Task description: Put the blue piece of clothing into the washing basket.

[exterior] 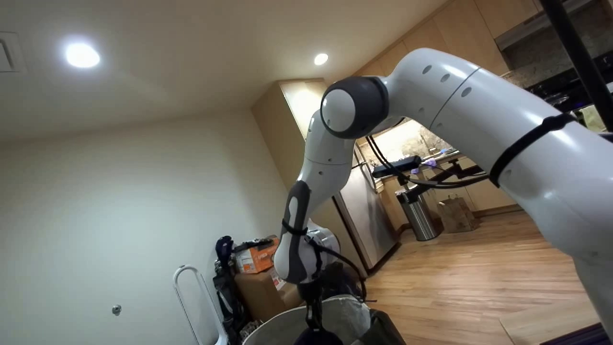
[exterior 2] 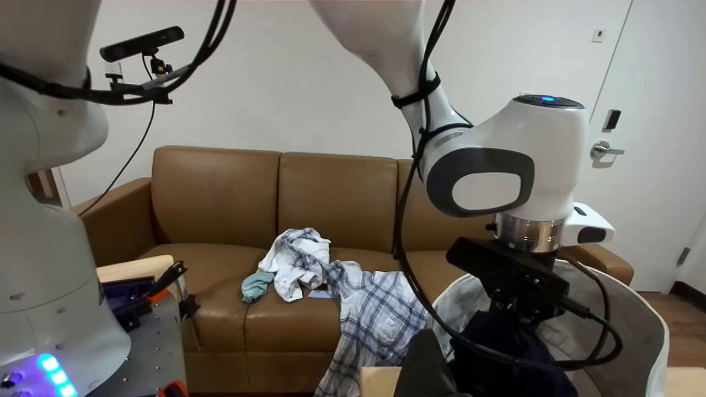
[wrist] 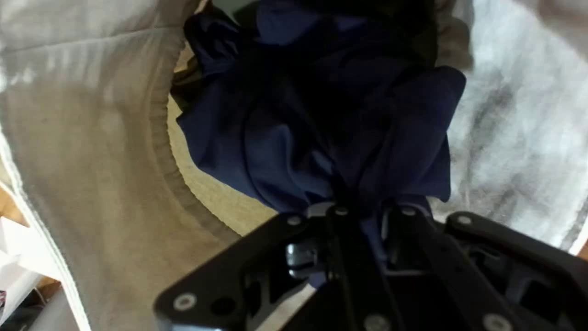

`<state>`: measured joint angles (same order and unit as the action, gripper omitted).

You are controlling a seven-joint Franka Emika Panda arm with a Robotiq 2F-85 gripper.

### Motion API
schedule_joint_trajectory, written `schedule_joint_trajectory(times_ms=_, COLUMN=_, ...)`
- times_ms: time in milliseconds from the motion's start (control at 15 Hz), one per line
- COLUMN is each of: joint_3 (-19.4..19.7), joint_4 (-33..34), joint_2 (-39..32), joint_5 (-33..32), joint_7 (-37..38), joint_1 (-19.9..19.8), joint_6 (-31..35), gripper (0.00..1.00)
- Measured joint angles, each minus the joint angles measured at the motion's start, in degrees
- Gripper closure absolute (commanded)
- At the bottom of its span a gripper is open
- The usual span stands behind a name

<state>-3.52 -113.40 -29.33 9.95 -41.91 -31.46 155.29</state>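
The blue piece of clothing, a dark navy cloth (wrist: 317, 124), hangs bunched from my gripper (wrist: 360, 209). The fingers are closed on its folds. In an exterior view the cloth (exterior 2: 491, 344) hangs below the gripper (exterior 2: 513, 311) in front of the basket's inner wall. In an exterior view only the top of the cloth (exterior: 318, 337) shows under the gripper (exterior: 313, 316). The washing basket, a round grey tub (exterior 2: 634, 331), lies around and under the cloth. Its wall (wrist: 92, 138) and pale bottom show in the wrist view. The cloth's lower end is hidden.
A dark olive-grey cloth (exterior 2: 424, 364) lies at the basket's near edge. A brown sofa (exterior 2: 215, 286) behind holds a plaid shirt (exterior 2: 380, 309) and a small teal cloth (exterior 2: 256, 285). Black cables loop beside the wrist. Boxes (exterior: 261, 292) stand near the wall.
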Motion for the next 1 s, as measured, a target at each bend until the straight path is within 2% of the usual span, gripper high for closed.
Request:
schedule_joint_trajectory(times_ms=133, joint_3=-1.3, joint_4=-0.1, joint_2=0.2, joint_5=3.3, joint_7=-1.4, joint_1=-1.7, joint_6=-0.1, gripper=0.39)
schedule_joint_trajectory(times_ms=267, joint_3=-0.1, joint_4=-0.7, joint_2=1.6, joint_5=3.5, joint_7=-1.2, joint_1=-1.8, joint_6=-0.1, gripper=0.26)
schedule_joint_trajectory(times_ms=400, joint_3=2.6, joint_4=-1.9, joint_2=5.3, joint_5=2.6, joint_7=0.3, joint_1=-0.8, joint_6=-0.3, gripper=0.15)
schedule_joint_trajectory(times_ms=533, joint_3=6.7, joint_4=-2.9, joint_2=10.4, joint_5=-1.0, joint_7=3.9, joint_1=1.9, joint_6=-2.3, gripper=0.03)
schedule_joint_trajectory(times_ms=733, joint_3=13.2, joint_4=-2.8, joint_2=18.8, joint_5=-12.7, joint_7=14.0, joint_1=8.3, joint_6=-10.6, gripper=0.0)
schedule_joint_trajectory(times_ms=867, joint_3=14.6, joint_4=-1.7, joint_2=23.9, joint_5=-19.4, joint_7=19.1, joint_1=12.0, joint_6=-18.2, gripper=0.0)
schedule_joint_trajectory(times_ms=1000, joint_3=14.1, joint_4=0.1, joint_2=28.2, joint_5=-22.9, joint_7=21.2, joint_1=15.5, joint_6=-25.5, gripper=0.0)
